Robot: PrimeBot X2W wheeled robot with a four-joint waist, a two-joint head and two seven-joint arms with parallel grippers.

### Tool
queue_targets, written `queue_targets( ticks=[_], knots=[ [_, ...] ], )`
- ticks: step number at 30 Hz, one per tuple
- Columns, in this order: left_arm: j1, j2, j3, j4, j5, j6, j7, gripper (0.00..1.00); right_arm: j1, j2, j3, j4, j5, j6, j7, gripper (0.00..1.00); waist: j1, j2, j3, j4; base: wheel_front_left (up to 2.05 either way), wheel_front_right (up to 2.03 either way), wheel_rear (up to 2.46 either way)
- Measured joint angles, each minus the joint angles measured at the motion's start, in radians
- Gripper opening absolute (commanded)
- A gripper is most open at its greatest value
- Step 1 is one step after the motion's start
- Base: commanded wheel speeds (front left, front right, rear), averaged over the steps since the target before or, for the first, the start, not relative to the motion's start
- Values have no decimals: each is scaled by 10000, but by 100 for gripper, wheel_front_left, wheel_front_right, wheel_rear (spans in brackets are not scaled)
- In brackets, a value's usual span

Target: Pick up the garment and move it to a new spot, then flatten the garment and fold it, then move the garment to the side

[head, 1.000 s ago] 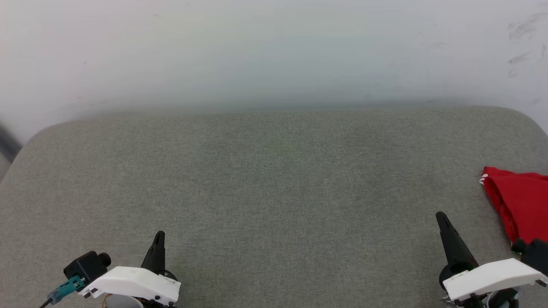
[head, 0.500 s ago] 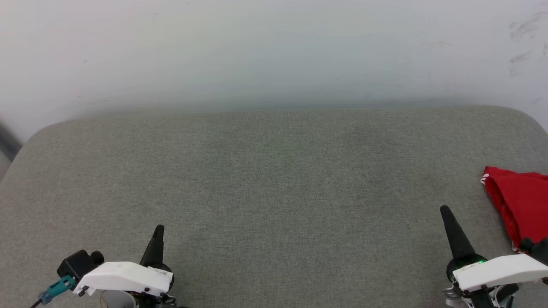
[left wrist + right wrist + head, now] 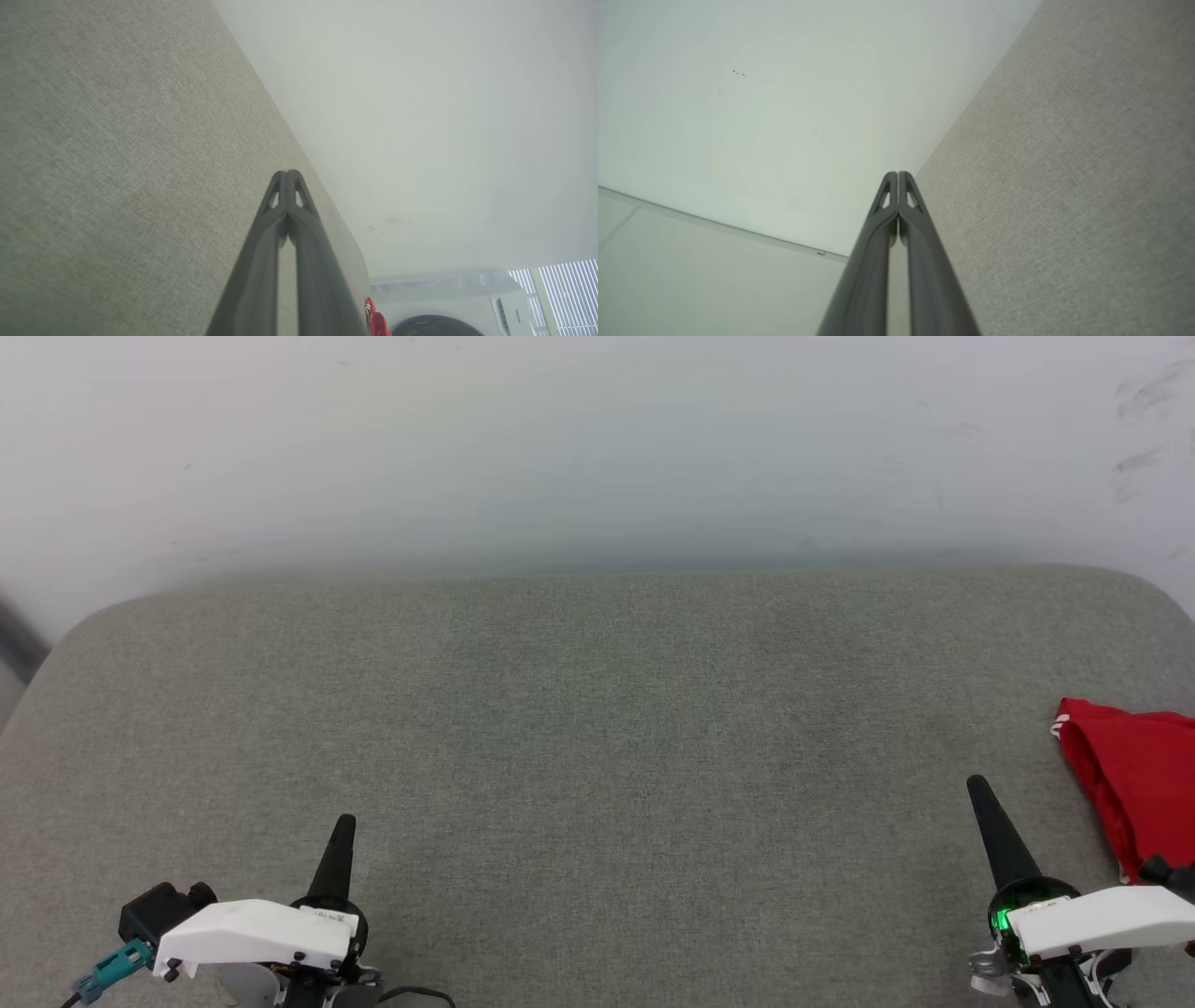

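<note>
The red garment [image 3: 1134, 779] lies folded at the far right edge of the grey cushioned surface [image 3: 597, 728], cut off by the frame; a bit of white trim shows at its upper left corner. A small red piece of the garment [image 3: 377, 323] also peeks out past the fingers in the left wrist view. My right gripper [image 3: 978, 787] is shut and empty, a short way left of the garment and apart from it. At the lower left my left gripper [image 3: 345, 823] is shut with nothing in it. Each wrist view shows its fingertips pressed together, left gripper [image 3: 288, 173] and right gripper [image 3: 897, 173].
A pale wall [image 3: 597, 448] rises right behind the surface's far edge. The surface has rounded corners at far left and far right. In the left wrist view a white washing machine [image 3: 467, 303] stands beyond the surface's end.
Both grippers have moved only a little, their fingertips now slightly higher in the head view. The garment has not moved.
</note>
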Motion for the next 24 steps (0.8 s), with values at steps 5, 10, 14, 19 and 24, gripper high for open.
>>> queue_targets(
  ticks=[5, 10, 14, 19, 24],
  knots=[
    [-51, -96, 174, 12, -387, -105, 117, 0, -34, 0, -40, 84, 477, 0, 46, 0, 0, 0, 13, 9, 0, 0, 0],
    [-68, -198, 326, 23, -754, -249, 240, 0, -106, 0, -86, 167, 947, 0, 82, 0, 0, 0, 25, 18, 0, 0, 0],
    [-94, -257, 460, 33, -1045, -328, 345, 0, -161, 2, -121, 230, 1298, 0, 98, 0, 0, -1, 35, 25, 0, 0, 0],
    [-120, -326, 610, 46, -1386, -437, 443, 0, -225, 2, -165, 291, 1728, 0, 144, 0, 0, 0, 48, 34, 0, 0, 0],
    [-205, -416, 748, 52, -1712, -531, 543, 0, -255, 4, -205, 357, 2134, 0, 171, 0, 0, 0, 61, 43, 0, 0, 0]
  ],
)
